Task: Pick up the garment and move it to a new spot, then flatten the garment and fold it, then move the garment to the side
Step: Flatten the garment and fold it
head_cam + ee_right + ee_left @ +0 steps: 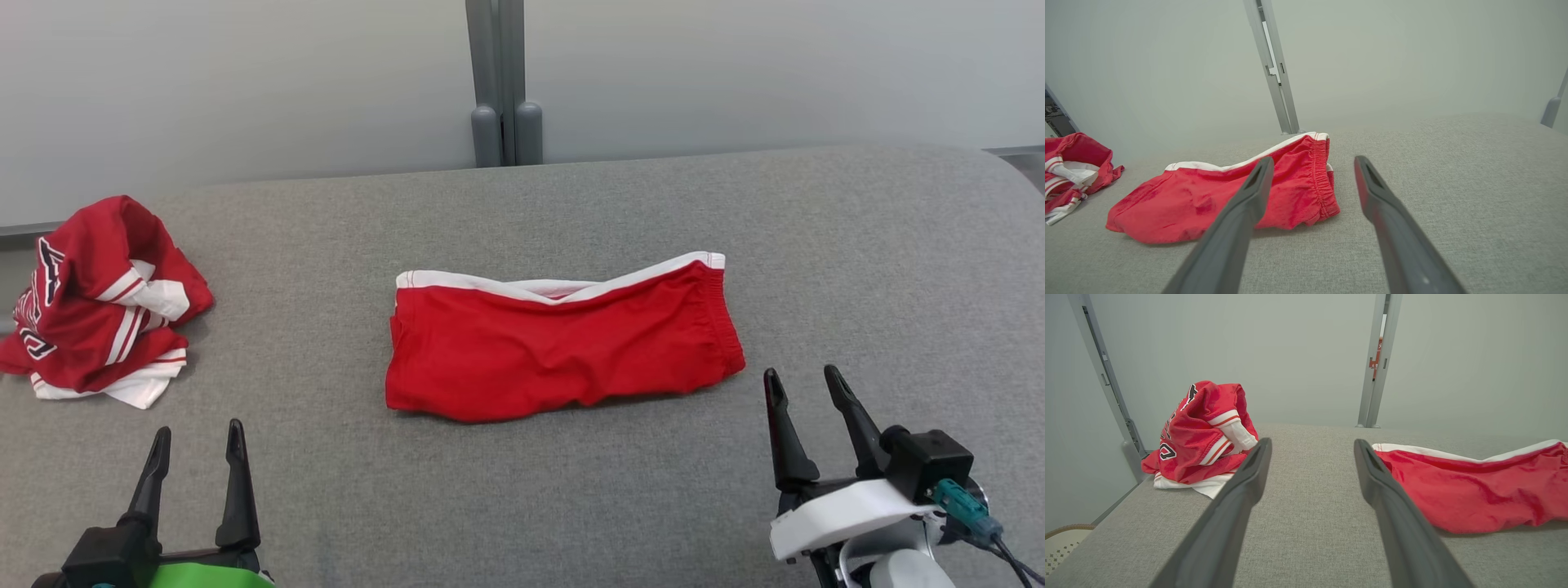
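While left hand [199, 427] and right hand [800, 371] gape wide, empty, red shorts [563, 343] lie ahead, nearer right.

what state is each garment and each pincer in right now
red shorts: lying flat mid-surface, seemingly folded, untouched
red jersey: crumpled in a heap at the left
left pincer: open, empty
right pincer: open, empty, near the shorts' waistband end, not touching

Lettering on crumpled jersey [98, 302] unreadable; red label [1376, 359] on post [1372, 400] too small
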### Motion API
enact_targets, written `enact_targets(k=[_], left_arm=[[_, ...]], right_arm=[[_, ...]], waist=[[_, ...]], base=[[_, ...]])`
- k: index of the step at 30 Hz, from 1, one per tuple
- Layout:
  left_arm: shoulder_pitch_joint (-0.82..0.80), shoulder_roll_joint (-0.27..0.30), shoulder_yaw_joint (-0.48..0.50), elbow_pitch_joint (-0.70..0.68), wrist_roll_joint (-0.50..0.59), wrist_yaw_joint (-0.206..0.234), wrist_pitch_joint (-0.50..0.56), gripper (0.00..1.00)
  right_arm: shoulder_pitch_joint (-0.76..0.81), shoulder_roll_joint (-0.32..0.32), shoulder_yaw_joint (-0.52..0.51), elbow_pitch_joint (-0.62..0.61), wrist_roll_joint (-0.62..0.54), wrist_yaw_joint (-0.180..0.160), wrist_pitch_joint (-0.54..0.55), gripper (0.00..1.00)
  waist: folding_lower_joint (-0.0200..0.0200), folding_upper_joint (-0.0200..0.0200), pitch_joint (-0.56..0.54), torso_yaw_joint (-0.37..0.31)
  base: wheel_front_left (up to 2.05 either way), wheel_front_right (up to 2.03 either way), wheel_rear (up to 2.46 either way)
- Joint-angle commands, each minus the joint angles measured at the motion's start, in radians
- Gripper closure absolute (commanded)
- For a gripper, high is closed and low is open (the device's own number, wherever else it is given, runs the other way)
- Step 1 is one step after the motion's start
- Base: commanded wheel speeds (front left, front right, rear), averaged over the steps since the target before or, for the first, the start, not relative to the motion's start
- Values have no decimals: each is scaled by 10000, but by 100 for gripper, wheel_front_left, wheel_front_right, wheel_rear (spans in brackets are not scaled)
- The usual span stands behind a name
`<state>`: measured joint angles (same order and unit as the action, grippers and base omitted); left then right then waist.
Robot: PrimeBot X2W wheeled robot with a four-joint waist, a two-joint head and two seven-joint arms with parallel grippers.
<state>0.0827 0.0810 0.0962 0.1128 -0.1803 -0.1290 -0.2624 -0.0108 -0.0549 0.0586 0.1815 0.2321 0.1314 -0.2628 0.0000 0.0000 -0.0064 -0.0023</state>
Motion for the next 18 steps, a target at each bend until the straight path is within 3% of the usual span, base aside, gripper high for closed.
enact_targets(k=[1,8,18], left_arm=[[-29,-8,-19,21,84,-21,-31,0],[-369,-75,-238,77,100,-22,-31,0],[-1138,-195,-840,243,8,-22,-31,0]], right_arm=[[-286,-103,70,57,-87,-15,-28,0],[-1657,-558,428,917,-278,-15,-28,0],[-3882,-1125,366,3946,-433,-15,138,0]], waist=[[0,0,51,55],[0,0,508,440],[0,0,1575,1312]], base=[[0,0,0],[0,0,0],[0,0,0]])
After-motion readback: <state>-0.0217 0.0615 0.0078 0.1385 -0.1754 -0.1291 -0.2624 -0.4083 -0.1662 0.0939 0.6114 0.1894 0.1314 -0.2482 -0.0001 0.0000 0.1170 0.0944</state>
